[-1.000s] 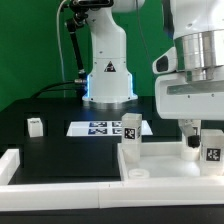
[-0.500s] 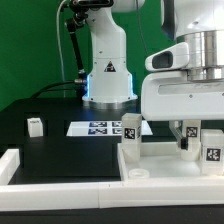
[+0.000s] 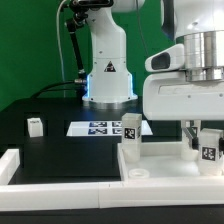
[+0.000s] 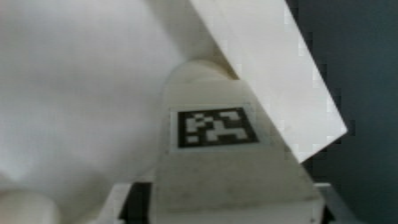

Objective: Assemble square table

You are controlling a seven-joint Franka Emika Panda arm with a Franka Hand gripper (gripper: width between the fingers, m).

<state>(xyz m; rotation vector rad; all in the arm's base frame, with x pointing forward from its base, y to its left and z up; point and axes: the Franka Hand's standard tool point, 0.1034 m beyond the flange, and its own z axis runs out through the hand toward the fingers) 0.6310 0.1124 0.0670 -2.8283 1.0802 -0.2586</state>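
The square table slab (image 3: 165, 162) lies white and rimmed at the exterior view's right, and it also shows in the wrist view (image 4: 71, 90). One tagged leg post (image 3: 130, 136) stands upright at its far left corner. My gripper (image 3: 191, 138) hangs over the slab's right part, shut on an upright leg post (image 4: 222, 150) whose square tag faces the wrist camera. My gripper (image 4: 217, 205) presses it from both sides. Another tagged leg post (image 3: 211, 149) stands just behind and left of my fingers. A small leg post (image 3: 35, 126) stands alone on the black table at the left.
The marker board (image 3: 98, 128) lies flat in front of the arm's base (image 3: 108, 85). A long low white border wall (image 3: 60, 182) runs along the front, with a raised end at the left (image 3: 10, 163).
My hand has turned about its upright axis over the slab, so its housing now shows wider. The held leg post stays at the same spot on the slab.
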